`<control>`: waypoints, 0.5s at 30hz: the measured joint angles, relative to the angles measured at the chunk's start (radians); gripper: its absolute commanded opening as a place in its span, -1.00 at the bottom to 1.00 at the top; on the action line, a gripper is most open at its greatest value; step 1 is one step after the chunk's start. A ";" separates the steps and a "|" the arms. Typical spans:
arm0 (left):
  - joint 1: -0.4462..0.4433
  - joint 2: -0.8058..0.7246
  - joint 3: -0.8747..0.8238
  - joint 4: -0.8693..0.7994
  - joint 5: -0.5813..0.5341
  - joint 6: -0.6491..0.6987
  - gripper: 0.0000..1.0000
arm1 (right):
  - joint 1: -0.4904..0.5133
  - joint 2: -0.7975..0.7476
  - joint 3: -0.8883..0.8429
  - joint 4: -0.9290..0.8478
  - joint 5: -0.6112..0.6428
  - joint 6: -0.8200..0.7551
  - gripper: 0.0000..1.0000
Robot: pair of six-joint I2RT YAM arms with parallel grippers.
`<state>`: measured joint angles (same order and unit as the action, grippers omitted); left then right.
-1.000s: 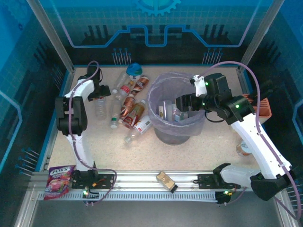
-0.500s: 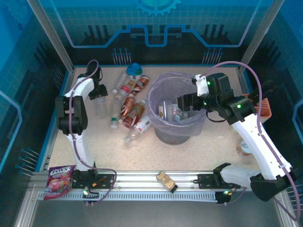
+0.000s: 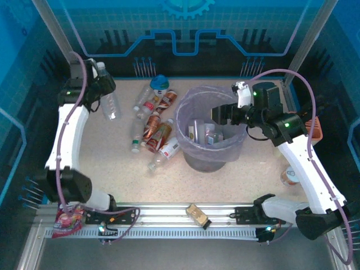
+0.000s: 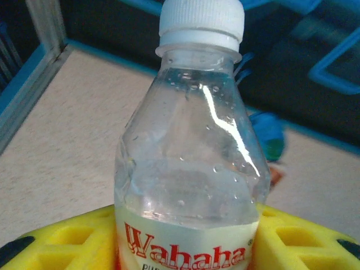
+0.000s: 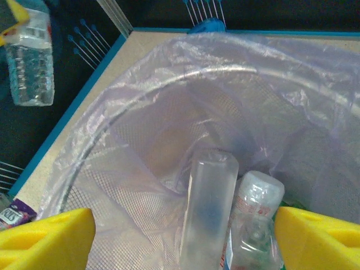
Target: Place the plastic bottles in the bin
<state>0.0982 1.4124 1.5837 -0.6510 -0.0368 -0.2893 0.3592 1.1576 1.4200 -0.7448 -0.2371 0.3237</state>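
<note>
Over 1 bin holding 2 bottles, the right tool gapes; the left tool clasps 1 bottle.

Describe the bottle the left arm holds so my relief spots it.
Above the table, far left corner, left of the bottle pile. The left gripper holds a clear bottle: white cap, red Wahaha label, the only one hanging in mid-air.

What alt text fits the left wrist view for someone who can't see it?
A clear plastic bottle with a white cap and red Wahaha lettering is gripped between the yellow fingers of the left gripper, beige table behind it.
</note>
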 measured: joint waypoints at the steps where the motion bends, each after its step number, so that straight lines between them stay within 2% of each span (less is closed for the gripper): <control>1: 0.000 -0.037 -0.015 0.019 0.037 -0.023 -0.04 | -0.004 0.000 0.000 0.020 -0.023 0.010 0.66; 7: -0.034 -0.174 -0.116 0.165 0.246 -0.208 -0.03 | 0.011 0.059 0.049 0.140 -0.176 0.061 0.66; 15: -0.271 -0.210 -0.136 0.280 0.319 -0.350 -0.01 | 0.238 0.285 0.345 0.152 -0.130 0.022 0.72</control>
<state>-0.1726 1.2022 1.4479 -0.3714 0.2825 -0.6392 0.5972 1.4422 1.7653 -0.5926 -0.3668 0.3454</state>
